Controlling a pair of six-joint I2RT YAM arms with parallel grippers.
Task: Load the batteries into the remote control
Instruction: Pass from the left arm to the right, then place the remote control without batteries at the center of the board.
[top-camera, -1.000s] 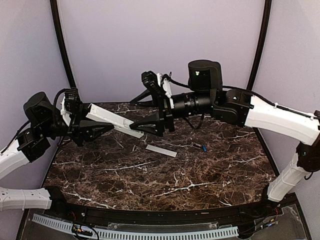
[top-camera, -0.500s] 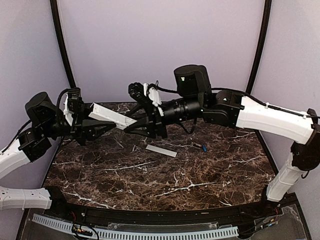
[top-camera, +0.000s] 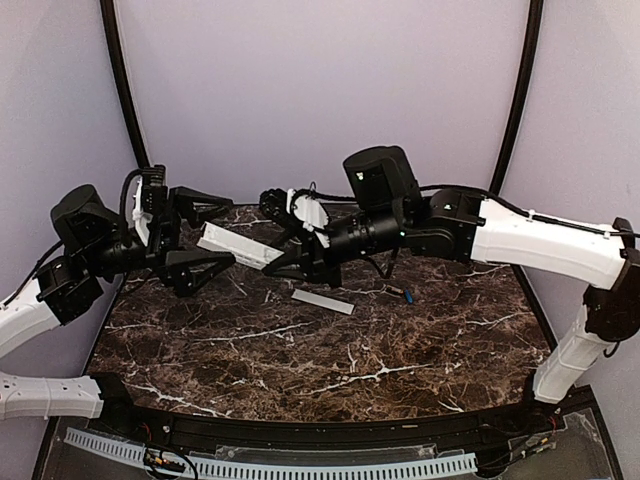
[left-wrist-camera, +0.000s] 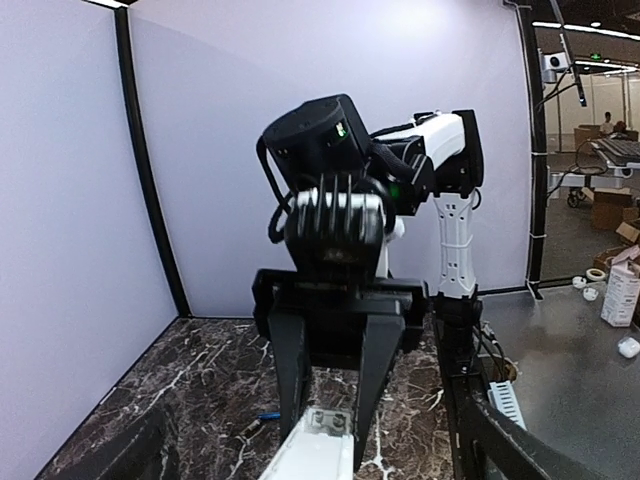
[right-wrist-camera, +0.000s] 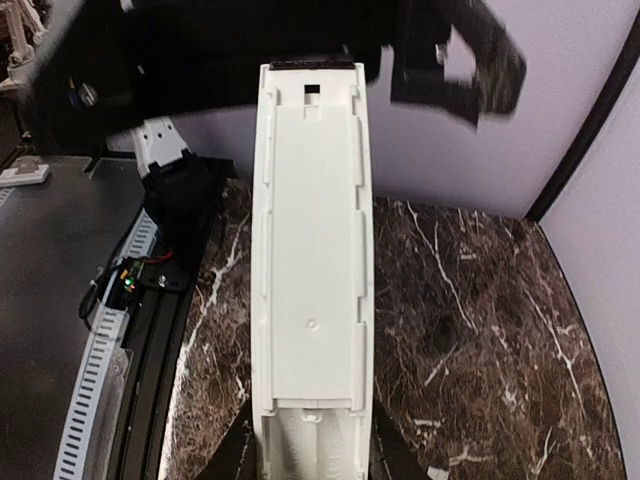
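The white remote control (top-camera: 240, 246) hangs above the back left of the table. My right gripper (top-camera: 279, 262) is shut on its right end, and in the right wrist view the remote control (right-wrist-camera: 312, 250) runs up from between my fingers (right-wrist-camera: 236, 456), its long back recess facing the camera. My left gripper (top-camera: 226, 233) stands open around the remote's left end, jaws well clear of it. In the left wrist view the right gripper (left-wrist-camera: 326, 420) clamps the remote's end (left-wrist-camera: 322, 445). One blue battery (top-camera: 408, 295) lies on the table, also in the left wrist view (left-wrist-camera: 268, 414).
A thin flat white cover strip (top-camera: 323, 301) lies on the dark marble table (top-camera: 330, 370) just below the right gripper. Purple walls close in the back and both sides. A black rail and cable tray (top-camera: 300, 462) run along the near edge.
My left gripper has opened and let go of the remote. The right arm moved down and shut on the remote's other end, which now sits slightly lower.
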